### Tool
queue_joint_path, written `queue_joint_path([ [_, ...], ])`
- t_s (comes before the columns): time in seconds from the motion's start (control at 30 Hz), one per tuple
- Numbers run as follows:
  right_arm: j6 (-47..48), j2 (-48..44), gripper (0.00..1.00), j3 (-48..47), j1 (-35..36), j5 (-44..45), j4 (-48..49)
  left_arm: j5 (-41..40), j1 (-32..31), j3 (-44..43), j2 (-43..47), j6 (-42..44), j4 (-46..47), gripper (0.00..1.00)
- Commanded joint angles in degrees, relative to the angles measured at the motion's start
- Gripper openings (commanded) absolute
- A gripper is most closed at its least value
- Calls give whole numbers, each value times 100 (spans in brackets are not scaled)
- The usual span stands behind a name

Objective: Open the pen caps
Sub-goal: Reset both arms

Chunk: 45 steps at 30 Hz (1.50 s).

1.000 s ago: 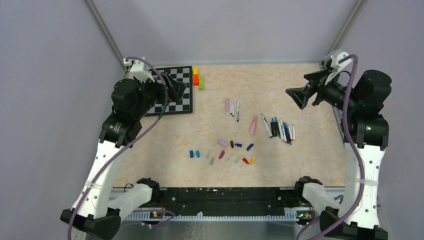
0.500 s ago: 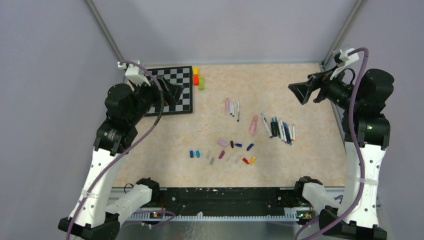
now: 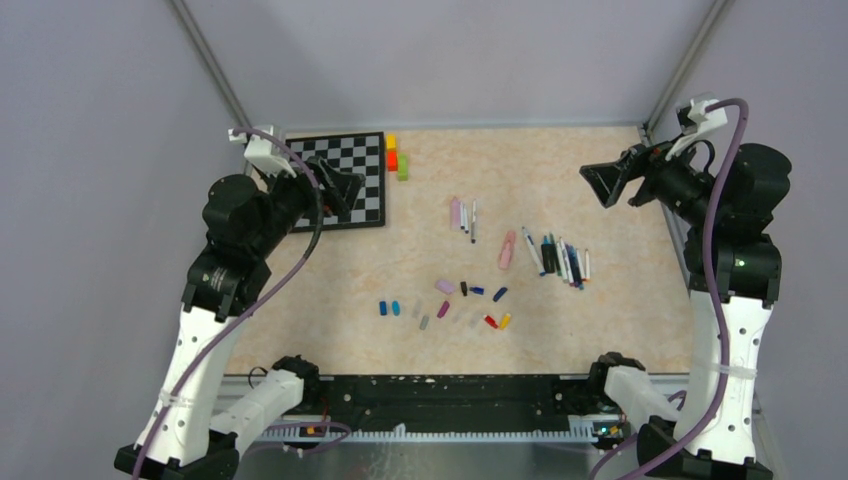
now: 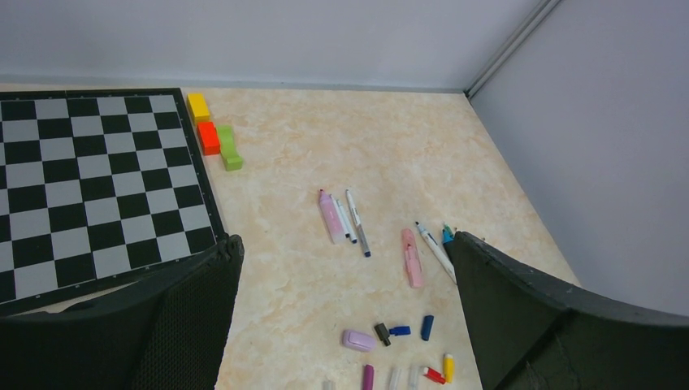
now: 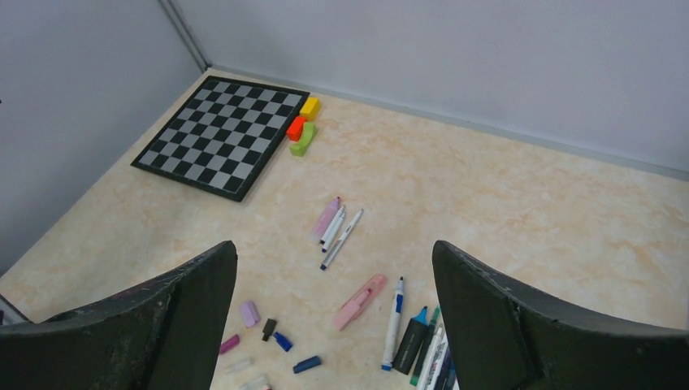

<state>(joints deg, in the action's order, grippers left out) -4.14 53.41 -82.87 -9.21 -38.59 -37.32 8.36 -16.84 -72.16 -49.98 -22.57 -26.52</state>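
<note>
From the left wrist, the left gripper [image 4: 343, 242] covers the chessboard's [image 4: 97, 187] near corner, and the picture's left edge crops the board. Its other finger [image 4: 528, 317] hides most of the pens [image 4: 435, 253], so only two ends show. The lowest caps [image 4: 368, 378] run off the bottom edge. From the right wrist, the right gripper [image 5: 335, 244] masks part of the pens, which are also cropped below. From above, the caps are small but can be made out, though the palest nearly merge with the surface [image 3: 330, 270].

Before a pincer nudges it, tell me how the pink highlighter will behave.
The pink highlighter looks like rigid plastic, so probably stiff. Its wide, flattish body likely slides rather than rolls. Lying flat, it may spin under an off-centre push.
</note>
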Motion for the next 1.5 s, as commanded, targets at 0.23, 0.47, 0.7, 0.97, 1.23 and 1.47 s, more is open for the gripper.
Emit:
queue_joint_path([
  [0.23,-54,-85,87,50,-70,18,165,-51,23,40,93,41,55,99],
  [0.47,-57,-69,88,65,-72,10,175,-54,23,51,102,59,58,99],
  [0.7,-53,-67,88,112,-72,9,183,-109,23,51,102,107,47,99],
  [0.97,-84,-67,88,138,-72,27,200,-123,24,61,100,130,37,99],
  [1.23,-92,-76,88,178,-72,51,214,-127,23,103,112,130,41,99],
  [1.47,-95,-93,88,232,-72,79,227,-139,23,152,136,130,42,99],
])
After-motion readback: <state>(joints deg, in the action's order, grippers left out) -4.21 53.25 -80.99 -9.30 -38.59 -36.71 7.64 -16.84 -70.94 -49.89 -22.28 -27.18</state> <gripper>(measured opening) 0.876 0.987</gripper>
